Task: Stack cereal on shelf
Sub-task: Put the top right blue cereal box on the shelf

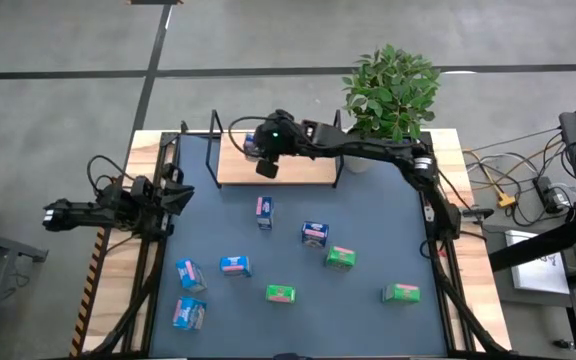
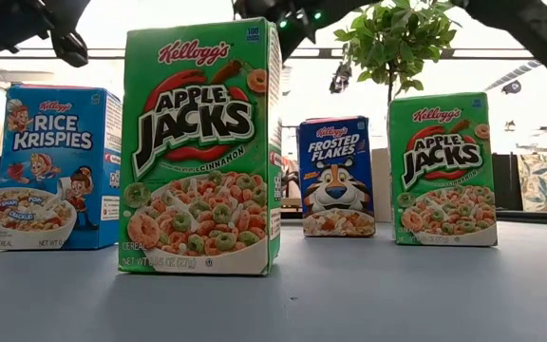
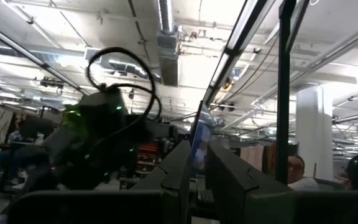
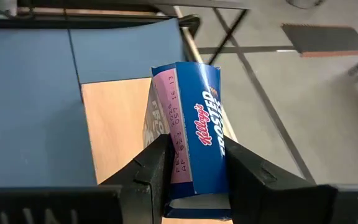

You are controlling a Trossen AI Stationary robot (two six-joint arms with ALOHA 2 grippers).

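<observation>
Eight small cereal boxes lie scattered across the blue surface (image 1: 368, 230) in the high view, and a ninth is up at the shelf (image 1: 303, 172) in the right hand (image 1: 265, 158). The right arm reaches from the right side across to the left part of the wooden shelf board, which sits at the far edge of the surface beside a potted plant (image 1: 393, 90). In the right wrist view, the two dark fingers (image 4: 146, 174) are pressed against both sides of a dark blue Frosted Flakes box (image 4: 194, 140), which stands upright over the light wooden board with blue surface beyond it.

Among the loose boxes, a pink-and-blue box (image 1: 264, 211) lies nearest the shelf, with a dark blue box (image 1: 314, 233) and a green box (image 1: 340, 257) just to its right. Farther right sits another green box (image 1: 401, 293), and a third green box (image 1: 281, 293) lies near the front middle. Three light blue boxes (image 1: 190, 275) gather toward the front left.

The low view shows an Apple Jacks box (image 2: 202, 147) standing close, a Rice Krispies box (image 2: 55, 166) to its left, and a Frosted Flakes box and a second Apple Jacks box farther back.

The left hand (image 1: 180, 196) hangs at the left edge of the surface, well apart from the boxes; its fingers (image 3: 176, 180) are close together with only a narrow gap and nothing between them.
</observation>
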